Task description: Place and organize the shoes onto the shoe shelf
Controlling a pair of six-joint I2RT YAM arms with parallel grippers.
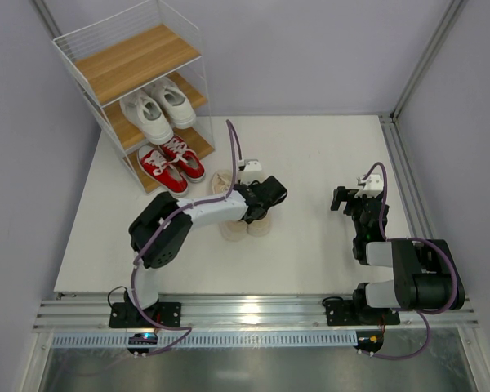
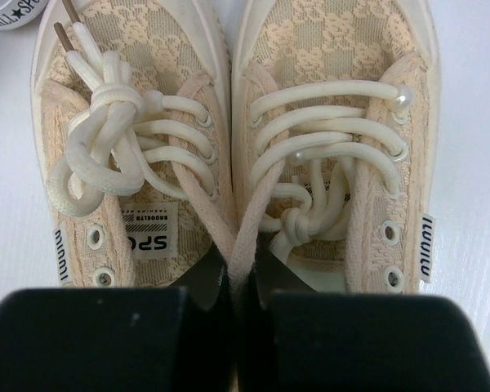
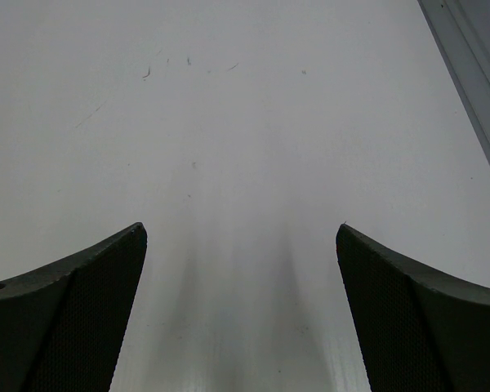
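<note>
The beige shoes (image 2: 131, 122) are seen side by side on the white table (image 1: 310, 155), in front of the shelf (image 1: 135, 61) and apart from it, with their toes turned away from the left wrist camera. The left gripper (image 2: 245, 302) is set down at the heel end of the pair, exactly over the seam where the two shoes meet. Its fingers (image 2: 90, 339) are drawn almost fully together, and the inner collar edges of both shoes are seen running into the narrow slit between them, so that the pair is pinched by its two adjoining walls. One shoe is left lying on each outer side of the closed fingers, the knotted laces (image 2: 98, 155) just ahead of them. From above, the left gripper (image 1: 261, 200) is seen over the beige shoes (image 1: 233, 230), much of the pair being hidden under the arm. On the shelf, the white shoes (image 1: 157, 110) are placed on the middle board and the red shoes (image 1: 171, 163) on the bottom board, each pair side by side. The right gripper (image 1: 349, 200) is held well apart from the shoes, over the right part of the table; in its own view the right gripper (image 3: 241, 237) is spread wide and only bare table (image 3: 229, 122) is seen between the fingers.
</note>
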